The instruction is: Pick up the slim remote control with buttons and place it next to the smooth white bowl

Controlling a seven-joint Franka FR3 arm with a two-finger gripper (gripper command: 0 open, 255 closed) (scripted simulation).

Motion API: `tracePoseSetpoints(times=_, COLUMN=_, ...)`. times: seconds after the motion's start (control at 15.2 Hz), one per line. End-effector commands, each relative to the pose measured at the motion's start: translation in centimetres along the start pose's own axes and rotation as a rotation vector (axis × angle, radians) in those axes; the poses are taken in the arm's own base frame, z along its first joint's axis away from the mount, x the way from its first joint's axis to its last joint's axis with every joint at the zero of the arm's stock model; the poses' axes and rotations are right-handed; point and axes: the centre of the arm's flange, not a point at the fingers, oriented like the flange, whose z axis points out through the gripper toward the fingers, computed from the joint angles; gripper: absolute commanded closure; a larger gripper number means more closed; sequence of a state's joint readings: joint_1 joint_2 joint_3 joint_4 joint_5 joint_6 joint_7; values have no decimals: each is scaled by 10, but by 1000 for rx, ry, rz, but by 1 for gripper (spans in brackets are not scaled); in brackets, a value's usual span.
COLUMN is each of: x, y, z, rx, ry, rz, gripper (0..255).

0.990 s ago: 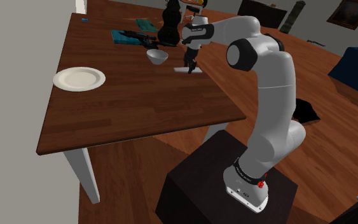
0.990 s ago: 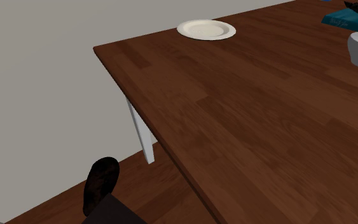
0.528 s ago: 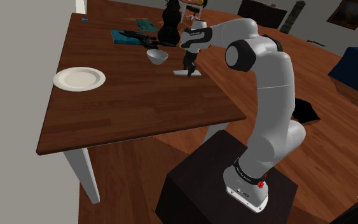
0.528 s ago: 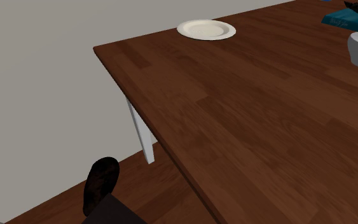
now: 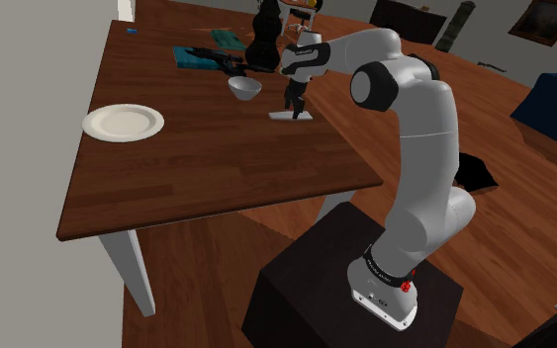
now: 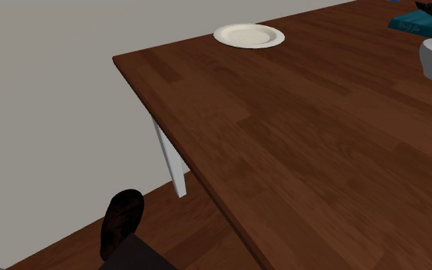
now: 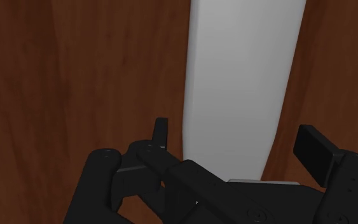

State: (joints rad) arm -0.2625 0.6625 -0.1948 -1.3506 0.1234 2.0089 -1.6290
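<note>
Remote control (image 5: pixel 290 117) lies flat on the brown table (image 5: pixel 217 168), just beside the white bowl (image 5: pixel 244 87) and not touching it, on the side of the bowl that faces the stand (image 5: pixel 316 272). It is drawn as a plain pale grey slab; no buttons can be made out. The gripper (image 5: pixel 294 101) hangs low directly over it, pointing straight down.

In the wrist view the remote (image 7: pixel 241 76) runs straight away from the gripper (image 7: pixel 236 130), its long axis square to the line between the two fingers (image 7: pixel 161 132), so they flank its narrow width. They stand spread: a strip of bare table shows between each finger and the nearer edge, so the remote is between them, not clasped.

The white arm (image 5: pixel 419 129) climbs from the stand, bends at a high elbow and reaches level over the table's edge toward the bowl, wrist turned down.

As I judge it, the placing looks done, since the remote rests free beside the bowl. The coming move turns on that narrow clearance: a straight rise along the fingers' length would leave it in place, while any drift across its long axis could bring a finger against an edge and shove it askew or into the bowl
</note>
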Motion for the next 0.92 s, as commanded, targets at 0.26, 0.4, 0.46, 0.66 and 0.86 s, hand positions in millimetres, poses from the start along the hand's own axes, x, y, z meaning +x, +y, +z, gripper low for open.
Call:
tracePoseSetpoints(times=0.26, x=0, y=0, z=-40, rx=0, ry=0, rz=0, gripper=0)
tracePoseSetpoints(times=0.4, x=0, y=0, z=-50, rx=0, ry=0, rz=0, gripper=0)
tracePoseSetpoints(times=0.46, x=0, y=0, z=-50, rx=0, ry=0, rz=0, gripper=0)
tracePoseSetpoints(times=0.66, x=0, y=0, z=-50, rx=0, ry=0, rz=0, gripper=0)
tracePoseSetpoints(times=0.86, x=0, y=0, z=-50, rx=0, ry=0, rz=0, gripper=0)
